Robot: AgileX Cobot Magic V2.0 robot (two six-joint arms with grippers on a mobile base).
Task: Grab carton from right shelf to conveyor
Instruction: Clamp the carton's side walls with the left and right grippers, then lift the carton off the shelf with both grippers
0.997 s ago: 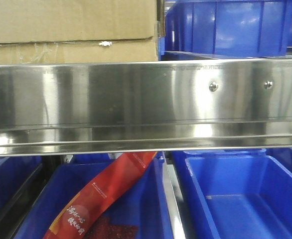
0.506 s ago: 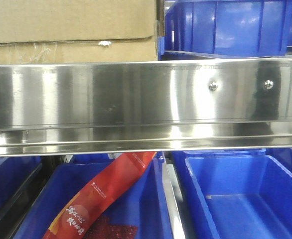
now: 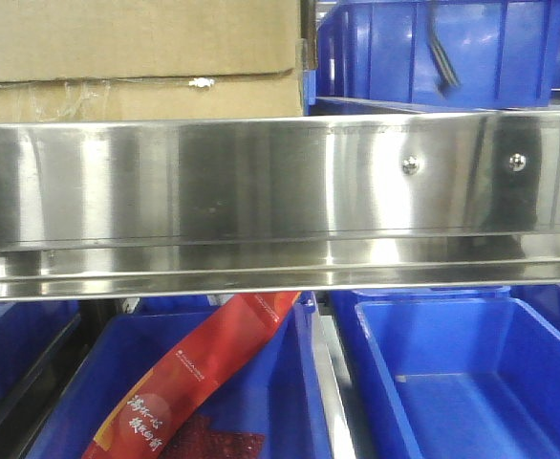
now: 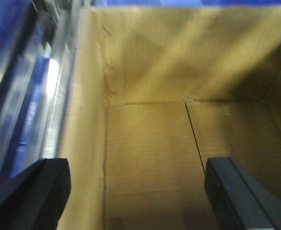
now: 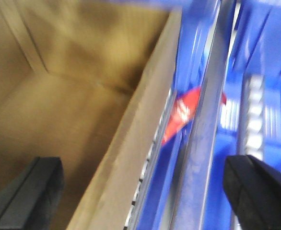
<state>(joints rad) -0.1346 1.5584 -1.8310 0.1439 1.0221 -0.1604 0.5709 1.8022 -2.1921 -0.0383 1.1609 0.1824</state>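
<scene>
Brown cardboard fills both my wrist views. The carton (image 3: 137, 57) sits open-topped on the right shelf (image 3: 280, 191), just behind its steel rail and beside a blue bin (image 3: 423, 53). My left gripper (image 4: 138, 194) is spread wide astride one carton wall, one finger inside and one outside. My right gripper (image 5: 145, 191) straddles a wall likewise, fingers apart.

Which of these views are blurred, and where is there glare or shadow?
Front view: sharp, with bright glare bands on the shelf rail. Left wrist view: motion blur, the carton soft, its right side in shadow. Right wrist view: also blurred, the red packet smeared.
</scene>
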